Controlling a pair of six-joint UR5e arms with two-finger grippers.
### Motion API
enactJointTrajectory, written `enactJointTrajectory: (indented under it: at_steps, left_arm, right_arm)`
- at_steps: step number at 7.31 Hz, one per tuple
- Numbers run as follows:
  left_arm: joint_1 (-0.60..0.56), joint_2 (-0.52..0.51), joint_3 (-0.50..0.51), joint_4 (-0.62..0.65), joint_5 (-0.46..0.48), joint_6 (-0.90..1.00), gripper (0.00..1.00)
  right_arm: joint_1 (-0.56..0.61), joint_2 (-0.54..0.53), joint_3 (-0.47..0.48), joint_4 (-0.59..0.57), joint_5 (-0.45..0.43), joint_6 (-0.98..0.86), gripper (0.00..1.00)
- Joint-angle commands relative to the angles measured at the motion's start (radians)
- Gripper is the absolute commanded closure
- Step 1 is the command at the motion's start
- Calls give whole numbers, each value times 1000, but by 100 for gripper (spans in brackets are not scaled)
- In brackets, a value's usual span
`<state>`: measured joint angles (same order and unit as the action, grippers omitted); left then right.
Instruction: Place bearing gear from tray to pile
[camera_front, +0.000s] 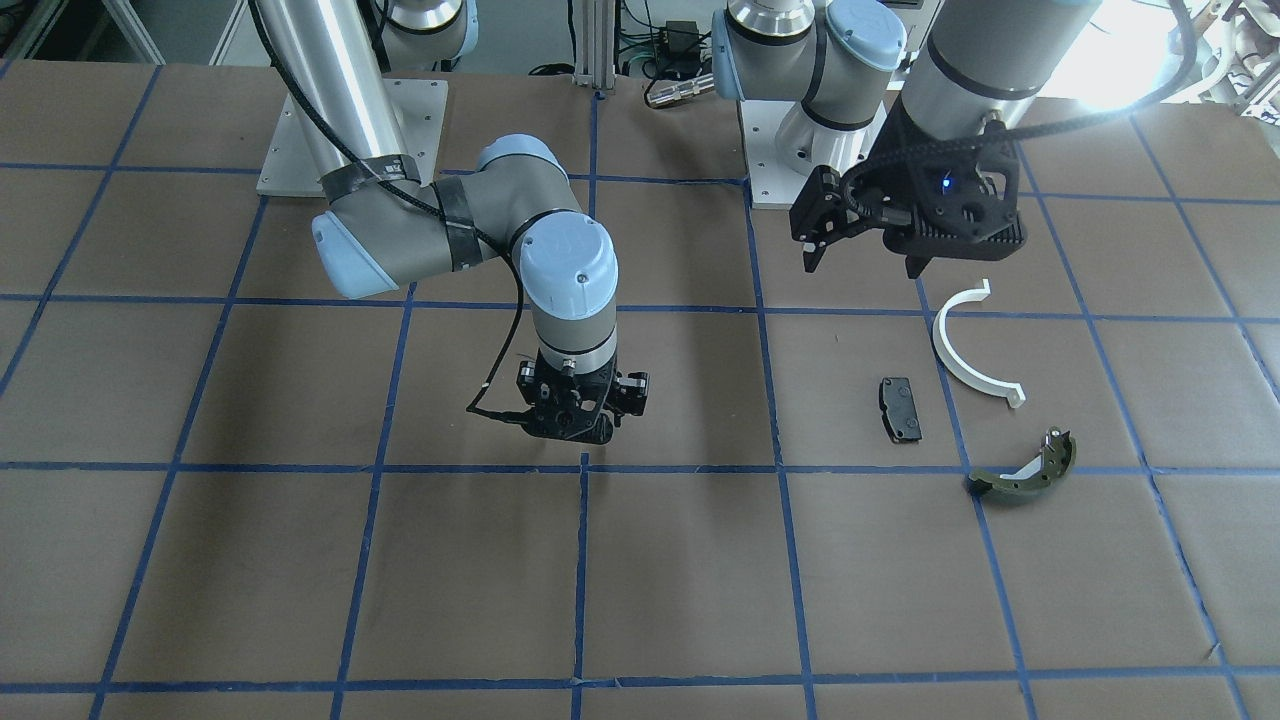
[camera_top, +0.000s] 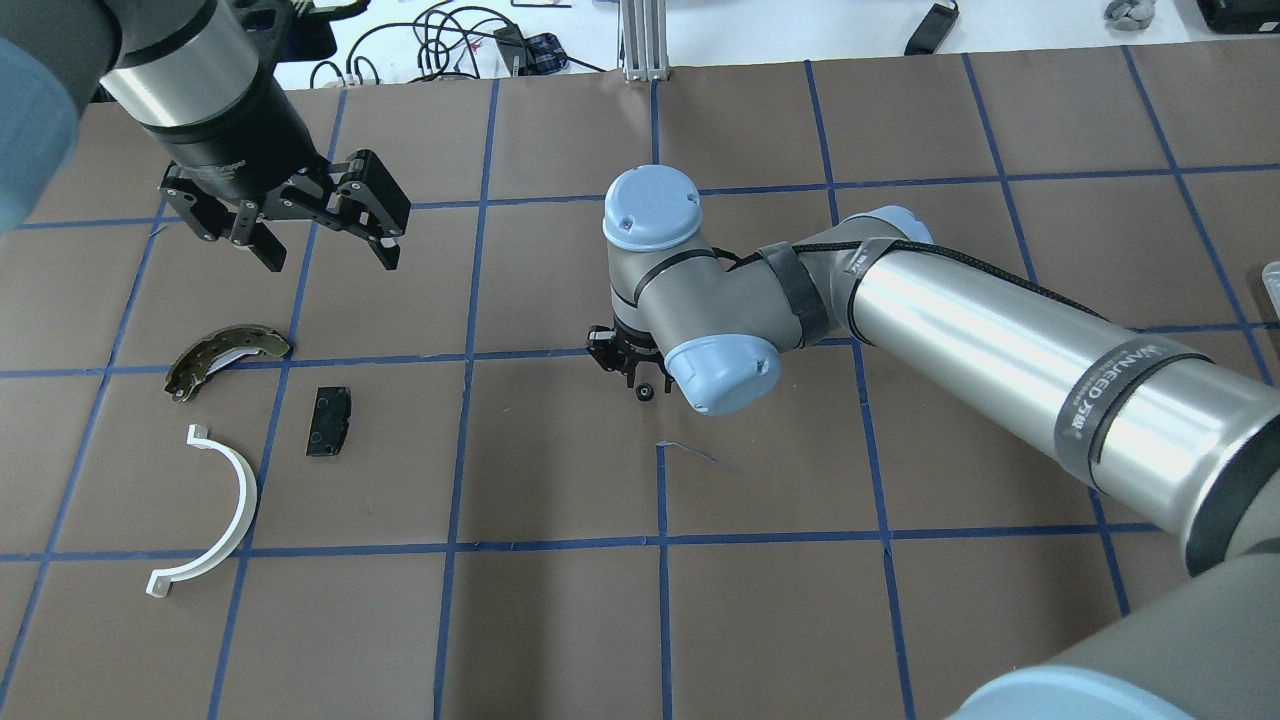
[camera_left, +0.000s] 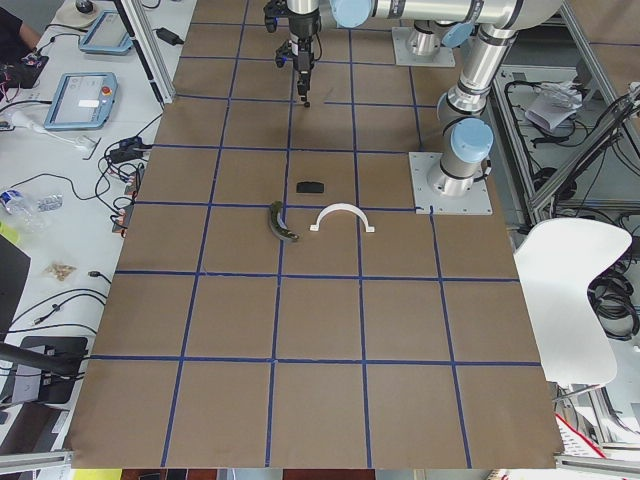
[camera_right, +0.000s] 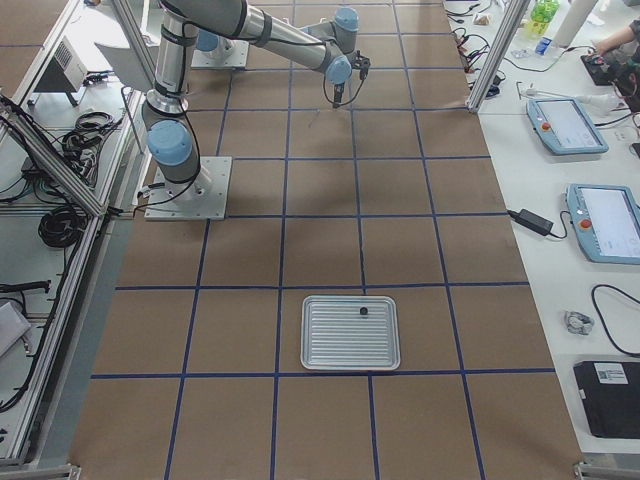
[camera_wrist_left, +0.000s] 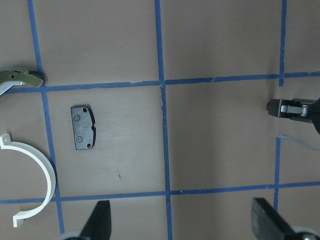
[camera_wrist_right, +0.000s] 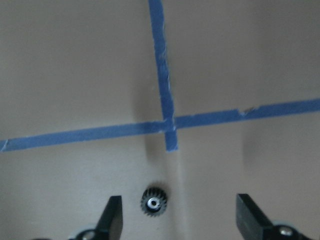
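The bearing gear (camera_wrist_right: 153, 202), small, dark and toothed, lies on the brown table surface close to a blue tape crossing (camera_wrist_right: 170, 124). My right gripper (camera_wrist_right: 177, 220) hangs open above it, the gear near one finger and not held. That gripper stands at the table's middle (camera_front: 572, 438). The pile lies apart from it: a white half-ring (camera_top: 215, 510), a black pad (camera_top: 328, 421) and an olive brake shoe (camera_top: 225, 355). My left gripper (camera_top: 320, 245) hovers open and empty above the pile, which also shows in the left wrist view (camera_wrist_left: 83, 127).
A ribbed metal tray (camera_right: 350, 345) lies far off toward the table's right end, with one small dark part (camera_right: 363, 312) on it. Blue tape lines divide the brown surface into squares. The arm bases stand along the robot's edge of the table (camera_front: 800, 150).
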<state>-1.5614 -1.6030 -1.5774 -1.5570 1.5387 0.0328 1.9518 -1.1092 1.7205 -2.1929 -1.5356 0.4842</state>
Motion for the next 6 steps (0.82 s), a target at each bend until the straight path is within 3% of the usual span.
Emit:
enactJointTrajectory:
  at_steps: [1, 2, 3, 4, 6]
  left_arm:
    - [-8, -78, -135, 251, -11, -49, 0]
    - [-28, -118, -185, 381, -32, -77, 0]
    - [-81, -167, -188, 449, -72, -109, 0]
    - [-147, -211, -187, 460, -63, -120, 0]
    - [-231, -285, -190, 506, -60, -148, 0]
  right_arm:
    - [-136, -64, -18, 69, -50, -267, 0]
    - [-204, -116, -13, 137, -58, -408, 0]
    - [-314, -142, -9, 232, -128, -591, 0]
    - [-449, -164, -6, 239, -138, -803, 0]
    - [-717, -175, -5, 223, -115, -924, 0]
